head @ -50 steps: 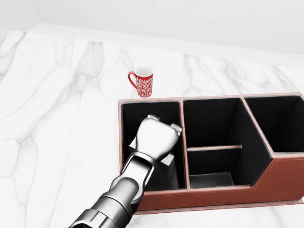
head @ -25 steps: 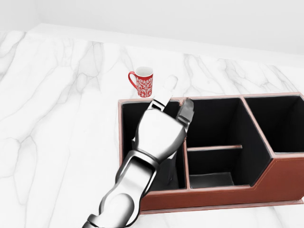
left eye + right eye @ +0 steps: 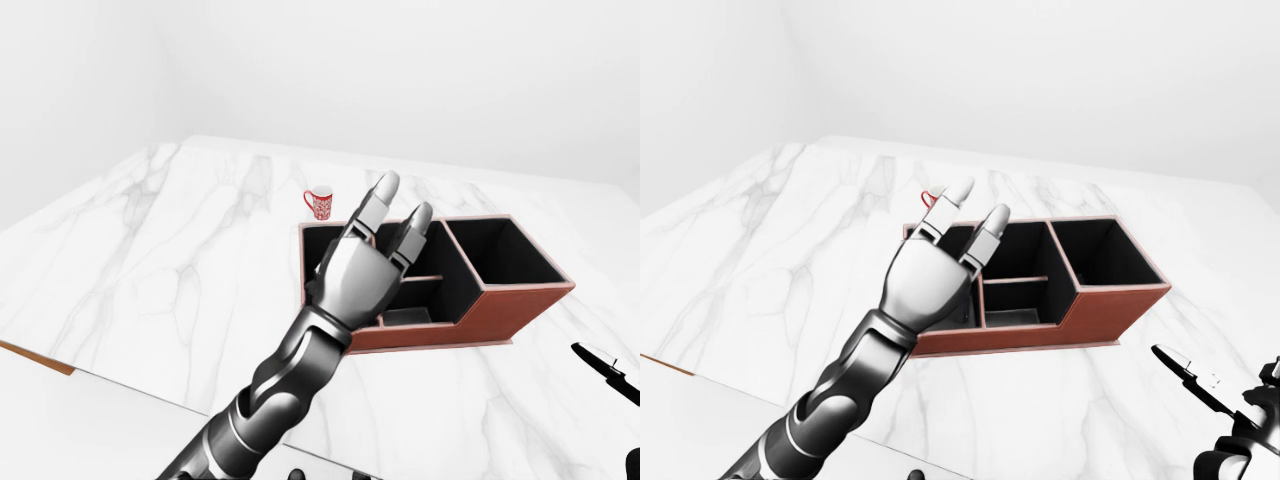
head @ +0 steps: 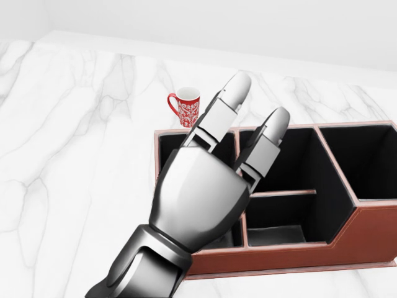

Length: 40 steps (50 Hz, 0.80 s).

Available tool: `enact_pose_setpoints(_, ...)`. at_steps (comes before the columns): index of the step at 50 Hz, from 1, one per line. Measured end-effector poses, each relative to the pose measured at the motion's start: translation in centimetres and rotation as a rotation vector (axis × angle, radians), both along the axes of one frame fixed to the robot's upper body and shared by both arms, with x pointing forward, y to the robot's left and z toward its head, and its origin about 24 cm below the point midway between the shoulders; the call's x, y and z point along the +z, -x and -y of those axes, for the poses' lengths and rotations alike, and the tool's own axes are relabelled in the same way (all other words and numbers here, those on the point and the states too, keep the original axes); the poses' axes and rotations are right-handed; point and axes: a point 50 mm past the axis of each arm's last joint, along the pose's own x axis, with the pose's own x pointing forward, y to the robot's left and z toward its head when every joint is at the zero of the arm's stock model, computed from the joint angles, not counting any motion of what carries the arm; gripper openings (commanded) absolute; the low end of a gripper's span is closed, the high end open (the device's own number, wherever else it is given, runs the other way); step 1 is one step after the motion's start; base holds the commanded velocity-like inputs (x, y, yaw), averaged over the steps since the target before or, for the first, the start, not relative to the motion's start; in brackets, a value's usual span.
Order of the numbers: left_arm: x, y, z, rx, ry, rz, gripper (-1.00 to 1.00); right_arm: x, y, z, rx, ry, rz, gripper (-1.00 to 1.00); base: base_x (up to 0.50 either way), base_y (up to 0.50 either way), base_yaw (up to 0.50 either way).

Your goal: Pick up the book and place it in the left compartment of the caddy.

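Observation:
The brown caddy (image 4: 291,261) with black compartments stands on the white marble table (image 4: 74,161). My left hand (image 4: 257,102) is raised above the caddy's left compartment (image 4: 166,155), its fingers stretched out and open, holding nothing. The hand and forearm cover most of that compartment, so I cannot make out the book inside it or anywhere else. My right hand (image 3: 1215,395) shows low at the right edge of the right-eye view, away from the caddy, with its fingers together and empty.
A red-and-white patterned mug (image 4: 186,107) stands on the table just above the caddy's upper left corner. The table's near edge with a wooden trim (image 3: 35,357) runs along the lower left of the left-eye view. A plain white wall lies beyond the table.
My left hand has lifted up out of the left compartment toward the camera. Its open fingers have tilted up from a downward pose.

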Motion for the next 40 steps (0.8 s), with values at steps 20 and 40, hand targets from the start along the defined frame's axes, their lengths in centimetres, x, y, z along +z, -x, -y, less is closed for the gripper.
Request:
enact_pose_setpoints(20, 3.2, 4.6, -3.9, -0.032, 0.478, 0.186, 1.00, 0.0, 0.0, 0.0, 0.002, 0.002, 0.001, 1.00, 0.00, 0.00, 0.00)
enact_pose_setpoints(40, 5.3, 8.0, -7.9, -0.198, 1.005, 0.325, 1.00, 0.1, -0.1, -0.1, 0.011, -0.004, 0.005, 1.00, 0.00, 0.00, 0.00)
